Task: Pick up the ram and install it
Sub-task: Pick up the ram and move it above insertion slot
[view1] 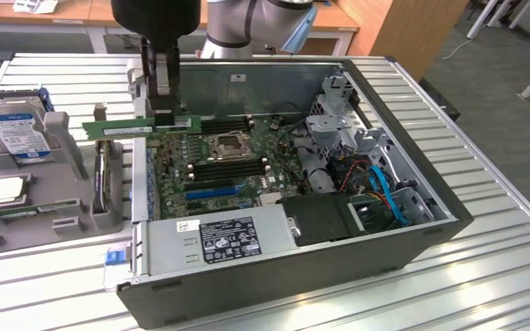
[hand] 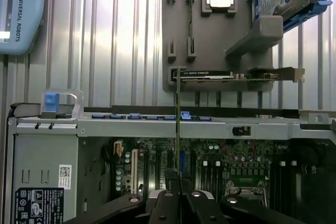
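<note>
The ram [view1: 118,128] is a long, thin green stick with a white label. It hangs level in the air over the case's open side nearest the exterior view's left, above the motherboard [view1: 246,172]. My gripper [view1: 166,123] reaches down from above and is shut on the stick's right part. In the wrist view the ram [hand: 178,129] shows edge-on as a thin line running out from my gripper [hand: 178,199] over the case edge. The dark memory slots [view1: 228,165] lie beside the processor socket [view1: 229,145], below and to the right of the stick.
An open computer case [view1: 413,241] holds the power supply [view1: 219,238], blue cables [view1: 386,189] and drive cage. A grey parts fixture [view1: 58,186] at the exterior view's left carries a hard drive [view1: 12,131], a processor chip [view1: 7,189], an expansion card [view1: 108,181] and another thin green stick [view1: 35,209].
</note>
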You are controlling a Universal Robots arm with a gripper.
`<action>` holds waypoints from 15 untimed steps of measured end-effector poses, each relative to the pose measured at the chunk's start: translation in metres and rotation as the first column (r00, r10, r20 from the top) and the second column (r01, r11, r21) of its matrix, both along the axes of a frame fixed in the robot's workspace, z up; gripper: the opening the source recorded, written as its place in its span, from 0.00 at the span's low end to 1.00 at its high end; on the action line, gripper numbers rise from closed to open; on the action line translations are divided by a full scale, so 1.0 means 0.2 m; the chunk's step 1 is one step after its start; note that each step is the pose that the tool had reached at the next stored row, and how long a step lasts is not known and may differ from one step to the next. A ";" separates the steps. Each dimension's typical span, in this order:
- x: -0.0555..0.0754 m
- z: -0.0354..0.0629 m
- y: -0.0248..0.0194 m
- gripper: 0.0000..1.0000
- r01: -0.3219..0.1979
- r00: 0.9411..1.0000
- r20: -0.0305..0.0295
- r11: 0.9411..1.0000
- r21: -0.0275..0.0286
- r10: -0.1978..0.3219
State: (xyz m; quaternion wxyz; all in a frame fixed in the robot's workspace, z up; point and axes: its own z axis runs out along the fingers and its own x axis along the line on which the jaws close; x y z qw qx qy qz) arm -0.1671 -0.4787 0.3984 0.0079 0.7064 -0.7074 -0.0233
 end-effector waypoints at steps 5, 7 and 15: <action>0.04 0.000 0.000 0.11 0.000 1.000 0.000 1.000 0.000 0.000; 0.05 0.000 0.000 0.11 0.000 1.000 0.000 1.000 0.000 0.000; 0.13 0.000 0.000 0.11 0.000 1.000 0.000 1.000 0.000 0.000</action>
